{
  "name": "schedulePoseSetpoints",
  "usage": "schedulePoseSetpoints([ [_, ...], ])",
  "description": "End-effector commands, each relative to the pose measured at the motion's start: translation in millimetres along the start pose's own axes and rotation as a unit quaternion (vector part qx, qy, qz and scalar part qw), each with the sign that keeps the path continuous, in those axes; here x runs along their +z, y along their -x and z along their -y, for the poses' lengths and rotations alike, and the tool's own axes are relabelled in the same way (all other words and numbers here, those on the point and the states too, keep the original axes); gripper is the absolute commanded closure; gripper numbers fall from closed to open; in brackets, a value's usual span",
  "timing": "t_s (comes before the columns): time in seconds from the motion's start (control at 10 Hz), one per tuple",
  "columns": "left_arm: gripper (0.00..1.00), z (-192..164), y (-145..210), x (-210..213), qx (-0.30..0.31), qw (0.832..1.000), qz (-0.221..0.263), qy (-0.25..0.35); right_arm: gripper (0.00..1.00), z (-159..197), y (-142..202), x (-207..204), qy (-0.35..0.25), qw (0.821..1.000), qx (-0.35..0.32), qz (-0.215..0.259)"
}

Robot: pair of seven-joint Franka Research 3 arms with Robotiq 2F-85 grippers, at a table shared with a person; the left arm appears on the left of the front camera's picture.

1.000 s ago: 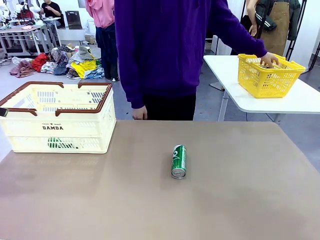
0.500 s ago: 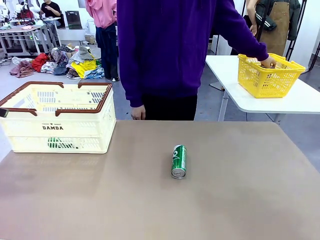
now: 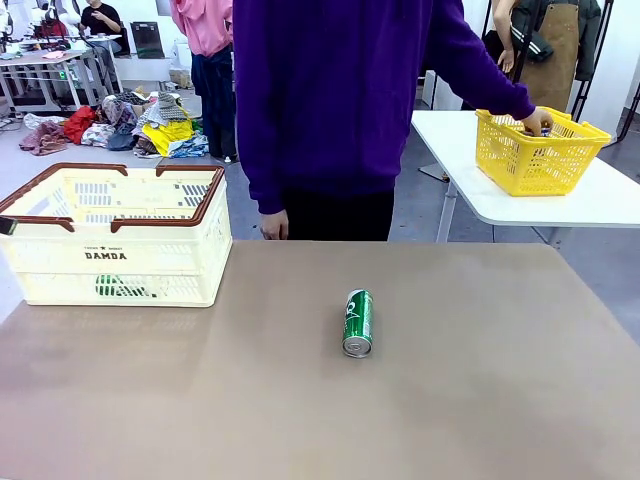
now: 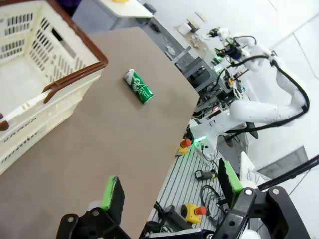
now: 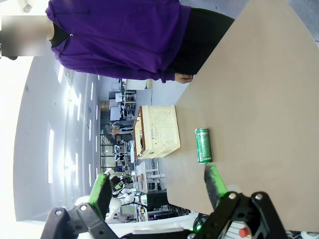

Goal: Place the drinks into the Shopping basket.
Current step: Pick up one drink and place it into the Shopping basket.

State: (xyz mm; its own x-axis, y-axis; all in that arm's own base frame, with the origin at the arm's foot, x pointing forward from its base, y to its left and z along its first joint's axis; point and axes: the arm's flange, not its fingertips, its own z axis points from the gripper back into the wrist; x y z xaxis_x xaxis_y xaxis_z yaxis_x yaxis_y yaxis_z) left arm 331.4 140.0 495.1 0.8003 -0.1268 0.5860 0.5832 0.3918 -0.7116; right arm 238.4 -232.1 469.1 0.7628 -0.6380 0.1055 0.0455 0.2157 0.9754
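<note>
A green drink can (image 3: 357, 322) with silver ends lies on its side near the middle of the brown table. The cream Shopping basket (image 3: 120, 255) with a brown rim stands at the table's far left, and something green (image 3: 120, 288) shows through its lower slots. In the left wrist view, my left gripper (image 4: 170, 186) hangs open and empty above the table's near edge, with the basket (image 4: 75, 74) and the can (image 4: 138, 85) ahead of it. My right gripper (image 5: 157, 186) is likewise open and empty, well clear of the can (image 5: 203, 145) and the basket (image 5: 158, 130).
A person in a purple top (image 3: 330, 100) stands at the table's far edge, one hand (image 3: 274, 225) hanging by it. The other hand (image 3: 535, 122) reaches into a yellow mesh basket (image 3: 540, 155) on a white side table (image 3: 600, 200) at the right.
The person has shifted slightly at the far edge, with the hand still in the yellow basket. The can and the Shopping basket have not moved.
</note>
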Motion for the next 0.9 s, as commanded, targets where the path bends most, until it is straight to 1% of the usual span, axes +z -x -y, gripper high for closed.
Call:
schedulePoseSetpoints([
  [0.0, 0.0, 24, -23, -30, 0.076, 0.997, -0.01, -0.007, 0.0, -3, -2, 0, -0.012, 1.0, 0.006, 0.004],
  [0.1, 0.0, 50, -52, -60, 0.158, 0.986, 0.029, -0.045, 0.0, -3, -2, 0, -0.012, 1.0, 0.006, 0.004],
  [0.2, 0.0, 77, -79, -101, 0.16, 0.985, 0.011, -0.063, 0.0, -3, -2, 0, -0.012, 1.0, 0.006, 0.004],
  [0.3, 0.0, 104, -103, -157, 0.154, 0.983, -0.052, -0.085, 0.0, -3, -2, 0, -0.012, 1.0, 0.006, 0.004],
  [0.4, 0.0, 127, -116, -208, 0.161, 0.975, -0.106, -0.112, 0.0, -3, -2, 0, -0.012, 1.0, 0.006, 0.004],
  [0.5, 0.0, 148, -124, -259, 0.17, 0.966, -0.139, -0.139, 0.0, -3, -2, 0, -0.012, 1.0, 0.006, 0.004],
  [0.6, 0.0, 166, -126, -304, 0.162, 0.959, -0.158, -0.173, 0.0, -3, -2, 0, -0.012, 1.0, 0.006, 0.004],
  [0.7, 0.0, 179, -127, -350, 0.158, 0.956, -0.162, -0.187, 0.0, -3, -2, 0, -0.012, 1.0, 0.006, 0.004],
  [0.8, 0.0, 182, -125, -384, 0.151, 0.956, -0.17, -0.187, 0.0, -3, -2, 0, -0.012, 1.0, 0.006, 0.004],
])
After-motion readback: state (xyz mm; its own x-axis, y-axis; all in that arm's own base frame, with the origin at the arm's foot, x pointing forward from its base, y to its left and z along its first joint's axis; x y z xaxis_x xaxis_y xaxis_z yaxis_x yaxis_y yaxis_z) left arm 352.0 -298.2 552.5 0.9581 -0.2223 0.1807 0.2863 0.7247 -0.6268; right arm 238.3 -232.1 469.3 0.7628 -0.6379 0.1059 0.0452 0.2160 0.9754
